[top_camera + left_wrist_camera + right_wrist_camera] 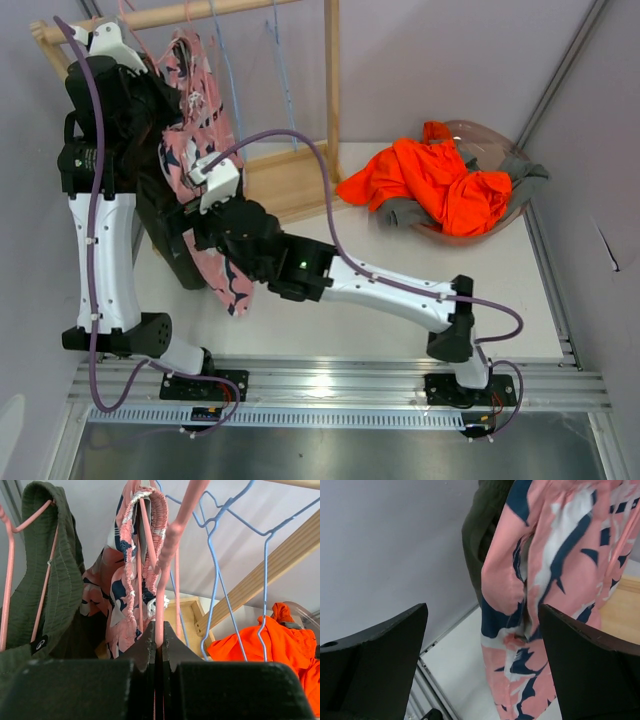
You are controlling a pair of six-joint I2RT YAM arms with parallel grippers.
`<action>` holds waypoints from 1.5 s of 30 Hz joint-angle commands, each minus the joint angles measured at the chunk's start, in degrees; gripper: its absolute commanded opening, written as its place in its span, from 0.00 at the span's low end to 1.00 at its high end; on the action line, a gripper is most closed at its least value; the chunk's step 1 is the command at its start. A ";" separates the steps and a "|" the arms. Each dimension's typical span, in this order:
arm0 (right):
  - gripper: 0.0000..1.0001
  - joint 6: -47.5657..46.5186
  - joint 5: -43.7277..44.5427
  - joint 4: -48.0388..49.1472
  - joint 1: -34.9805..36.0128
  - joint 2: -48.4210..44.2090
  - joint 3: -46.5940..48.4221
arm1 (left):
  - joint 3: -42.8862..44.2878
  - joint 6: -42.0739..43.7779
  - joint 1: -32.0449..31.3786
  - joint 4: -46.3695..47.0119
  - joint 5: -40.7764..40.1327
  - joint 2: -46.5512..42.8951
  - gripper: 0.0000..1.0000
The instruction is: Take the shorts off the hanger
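Setting: a white tabletop (500,270) boxed in by pale lilac walls (450,60), with a wooden rack (333,80) standing at its far left.
Left hand: your left hand (156,645) was raised to the rack's rail, its jaws pressed together on a pink hanger (172,535).
Right hand: your right hand (482,615) hung below the rail with its jaws wide apart. It faced the cloth and gripped nothing.
Patterned shorts: the patterned shorts (555,555), pink with navy and white, hung from that hanger under the rail, with the elastic waistband looped over its arm.
Olive shorts: the olive shorts (50,570) hung on another pink hanger just beside them on the rail.
Finished pairs: the orange shorts (440,180) and grey shorts (520,175) lay in a clear bowl (490,128) well to the right of the rack.
Step in hand: this looked like taking hold of the patterned pair so it could be drawn off.
Doing it well: hold the hanger steady with the left hand. Close the right on one thick fold of patterned cloth only, then pull down and away from the rack so the waistband slides off the hanger's arm.
Watch for: the olive cloth hung close behind and could be pinched along with it. The blue wire hangers (215,580) on the rail could snag.
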 commanded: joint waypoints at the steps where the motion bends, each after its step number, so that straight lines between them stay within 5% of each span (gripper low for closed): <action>1: 0.99 0.69 0.82 -4.27 -0.19 4.78 6.45 | 0.37 -0.87 -0.17 3.99 2.49 -3.93 0.00; 6: 0.96 1.92 2.40 -2.00 -0.98 6.19 2.34 | 0.19 -1.40 -0.17 3.73 3.72 -4.54 0.00; 9: 0.54 2.27 4.07 0.46 -1.60 5.14 -1.62 | -0.33 -1.49 -0.17 3.82 3.55 -5.16 0.00; 10: 0.10 2.28 4.43 1.17 -2.04 4.01 -4.77 | -0.33 -1.22 -0.17 3.82 3.37 -5.59 0.00; 11: 0.00 2.36 4.95 1.70 -2.04 3.21 -6.28 | -0.33 -0.96 -0.17 3.99 3.11 -5.68 0.00; 18: 0.00 2.26 10.73 9.33 4.98 -9.35 -33.76 | 5.63 -0.08 0.09 2.24 1.44 -3.05 0.00; 25: 0.00 21.07 15.24 9.70 11.40 -17.27 -54.80 | 7.66 0.89 0.53 1.89 -0.94 -1.12 0.00; 32: 0.00 12.30 16.21 9.09 7.20 -12.89 -45.33 | 0.84 -0.69 0.53 2.76 3.53 -4.80 0.00; 36: 0.00 6.06 10.16 10.49 -4.39 -11.83 -38.48 | -8.84 -2.97 0.44 2.33 6.88 -13.31 0.00; 40: 0.00 1.94 2.77 4.90 -14.57 -5.01 -17.37 | -17.20 -6.58 -0.17 1.89 11.27 -19.55 0.00; 45: 0.00 0.69 -2.25 -11.63 -19.97 5.57 8.62 | -17.04 -5.27 -1.49 -3.03 8.57 -21.24 0.00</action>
